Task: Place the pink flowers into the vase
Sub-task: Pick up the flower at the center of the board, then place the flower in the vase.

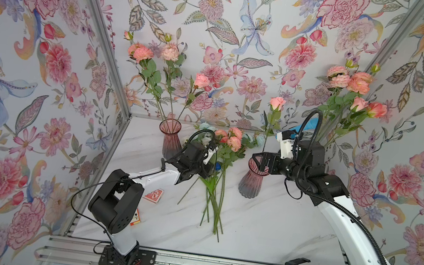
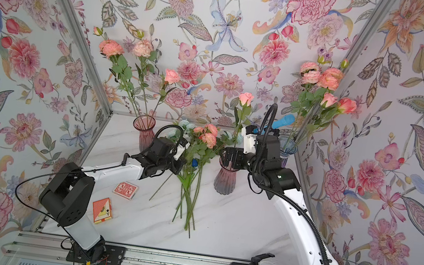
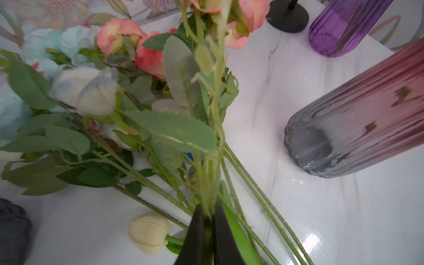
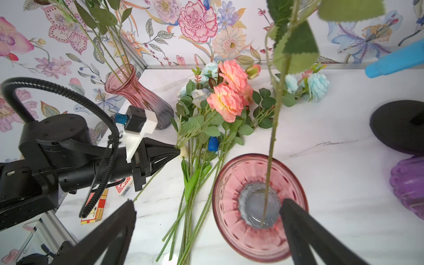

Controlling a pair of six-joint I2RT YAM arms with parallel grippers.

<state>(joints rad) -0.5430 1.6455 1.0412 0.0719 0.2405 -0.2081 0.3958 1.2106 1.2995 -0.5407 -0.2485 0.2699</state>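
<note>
Done: single pink rose (image 1: 277,103) upright in centre vase (image 1: 250,183), stem foot on the vase floor in the right wrist view. More pink sprays (image 1: 143,53) in rear vase (image 1: 169,138), upper left of centre. Another pink bunch (image 1: 353,81) in blue-purple vase (image 2: 288,149), upper right, mostly behind the right arm.
Left to do: pink flowers (image 1: 232,139) lying on table (image 1: 262,230), mid-frame between the two pink vases, mixed with white and pale blue blooms (image 3: 85,91) that are not for the vase.
Left gripper (image 3: 208,213): pinched tight low on a thin green stem of the pink flowers; blurred, stem count unclear.
Left arm: reaching in from lower left, wrist low over the pile.
Right gripper (image 4: 207,202): jaws spread wide, holding nothing, hovering over the centre vase mouth; rose stem between the fingers, ungripped.
Right arm: elbow raised, forearm angled down toward frame centre.
Stage: judged mid-task; lift and transfer of the gripped stem next.
</note>
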